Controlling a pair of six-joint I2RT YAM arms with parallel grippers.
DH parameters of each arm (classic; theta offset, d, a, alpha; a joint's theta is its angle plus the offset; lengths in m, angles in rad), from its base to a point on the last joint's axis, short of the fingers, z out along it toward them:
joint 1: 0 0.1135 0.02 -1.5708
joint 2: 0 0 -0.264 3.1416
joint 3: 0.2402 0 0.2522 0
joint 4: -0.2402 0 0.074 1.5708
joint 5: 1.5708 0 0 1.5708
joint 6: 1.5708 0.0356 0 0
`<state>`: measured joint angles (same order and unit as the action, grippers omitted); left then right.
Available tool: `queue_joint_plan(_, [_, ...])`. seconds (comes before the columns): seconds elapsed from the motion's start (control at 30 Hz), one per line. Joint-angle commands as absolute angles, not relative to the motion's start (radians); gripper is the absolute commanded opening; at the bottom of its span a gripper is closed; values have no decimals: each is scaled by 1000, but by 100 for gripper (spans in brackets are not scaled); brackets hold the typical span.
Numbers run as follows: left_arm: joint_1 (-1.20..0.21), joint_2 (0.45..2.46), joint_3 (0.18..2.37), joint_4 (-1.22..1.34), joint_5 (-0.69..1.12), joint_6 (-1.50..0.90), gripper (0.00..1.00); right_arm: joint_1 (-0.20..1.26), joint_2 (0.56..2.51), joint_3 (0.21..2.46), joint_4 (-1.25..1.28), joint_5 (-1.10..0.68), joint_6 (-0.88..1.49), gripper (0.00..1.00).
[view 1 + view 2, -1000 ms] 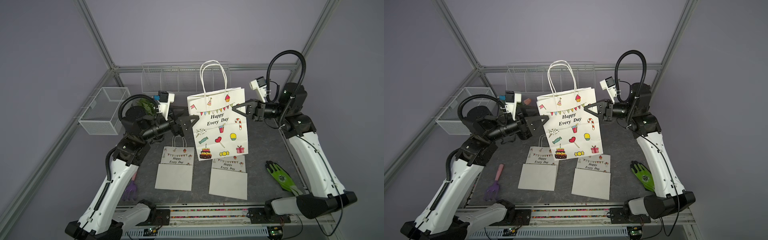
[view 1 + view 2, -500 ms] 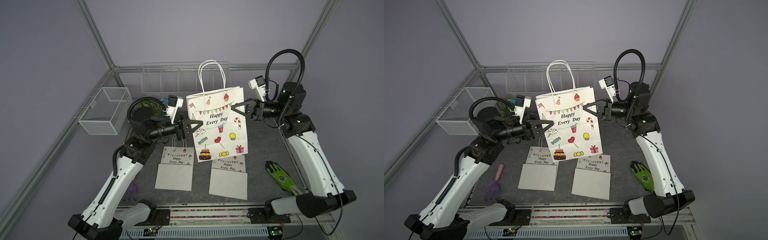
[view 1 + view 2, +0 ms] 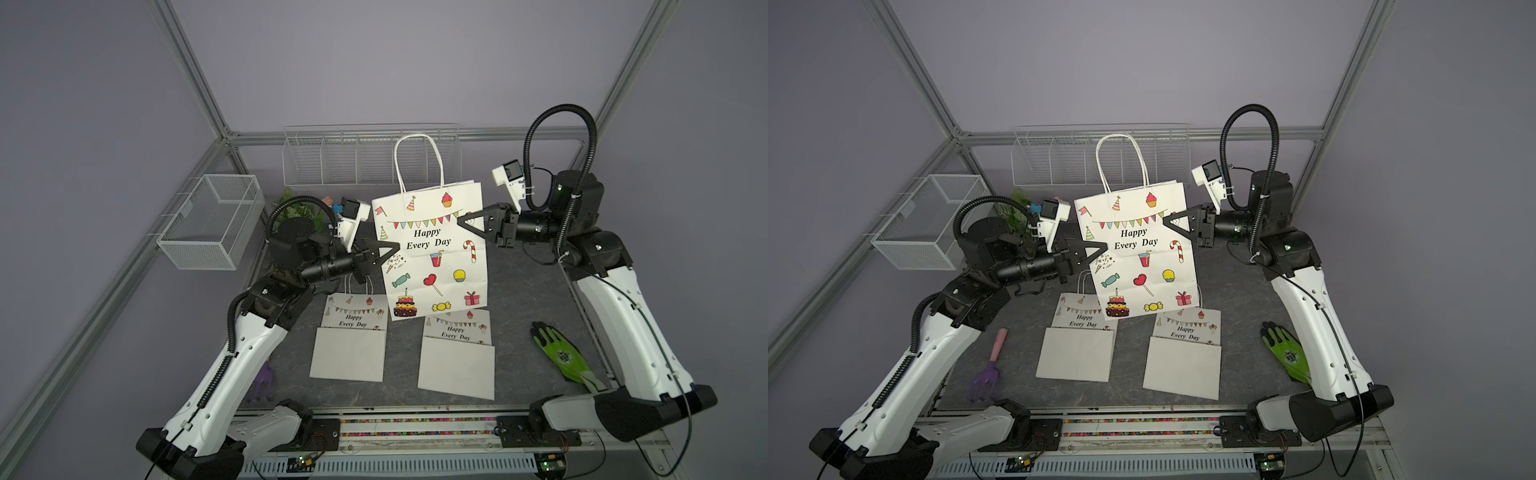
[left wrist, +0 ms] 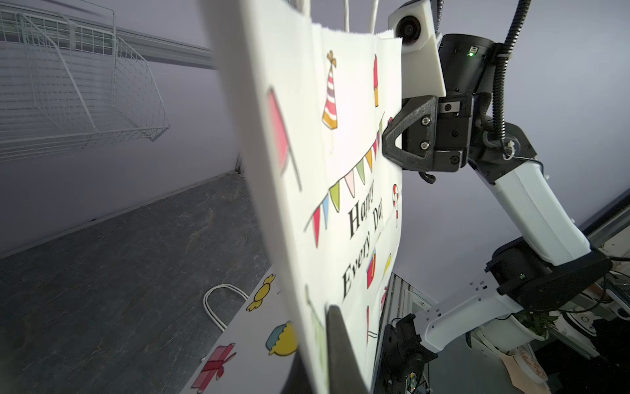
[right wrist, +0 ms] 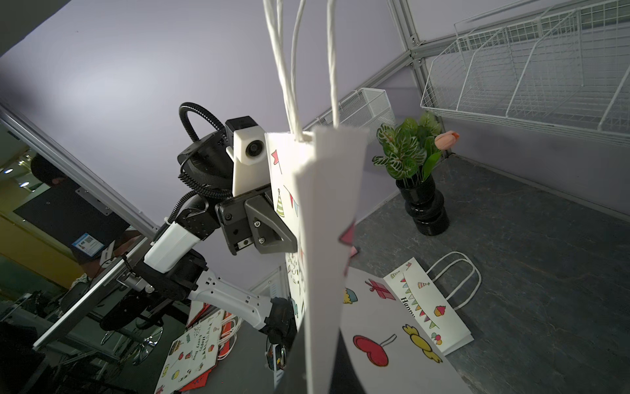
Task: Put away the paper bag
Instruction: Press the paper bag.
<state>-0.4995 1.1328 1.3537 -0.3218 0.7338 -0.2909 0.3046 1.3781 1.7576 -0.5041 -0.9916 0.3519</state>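
Note:
The paper bag (image 3: 432, 257) (image 3: 1142, 257) is white with "Happy Every Day" and party drawings. It is held upright above the table, handles up, between the two arms. My left gripper (image 3: 395, 249) (image 3: 1102, 249) is shut on the bag's left edge about halfway up. My right gripper (image 3: 461, 220) (image 3: 1167, 220) is shut on the right edge, a little higher. In the left wrist view the bag (image 4: 341, 170) runs between the dark jaws of the left gripper (image 4: 318, 341). In the right wrist view the folded side of the bag (image 5: 327, 238) sits in the right gripper (image 5: 320, 358).
Two folded bags (image 3: 351, 340) (image 3: 457, 357) lie flat on the dark table below. A green glove (image 3: 561, 357) lies at the right and a purple rake (image 3: 988, 370) at the left. A mesh basket (image 3: 212, 224) hangs on the left, a wire rack (image 3: 365, 162) at the back. A plant in a black vase (image 5: 416, 170) stands at back left.
My left arm swung in toward the bag, and its gripper went from open to shut on the bag's left edge. The right gripper kept its hold.

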Motion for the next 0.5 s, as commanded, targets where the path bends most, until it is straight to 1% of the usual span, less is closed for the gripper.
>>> queue_joint_plan(0.0, [-500,1105,1344,-332,686,-280,0,310,1335,1745,-524,-955,296,7])
queue_joint_plan(0.07, [-499,1102,1347,-325,700,-290,0,311,1325,1719,-504,-965,304,10])
queue_joint_plan(0.1, [-499,1102,1347,-313,713,-300,0,311,1319,1703,-496,-977,305,15])
queue_joint_plan(0.17, [-499,1096,1348,-282,750,-329,0,311,1306,1668,-485,-1019,303,29])
queue_joint_plan(0.23, [-497,1086,1344,-225,803,-375,0,311,1286,1620,-467,-1075,301,47])
queue_joint_plan(0.3, [-490,1090,1358,-190,869,-414,0,311,1259,1567,-436,-1113,301,63])
queue_joint_plan(0.43, [-461,1147,1448,-229,1011,-446,0,311,1187,1473,-380,-1111,289,93])
queue_joint_plan(0.47, [-450,1165,1470,-241,1043,-455,0,311,1174,1458,-378,-1098,282,98])
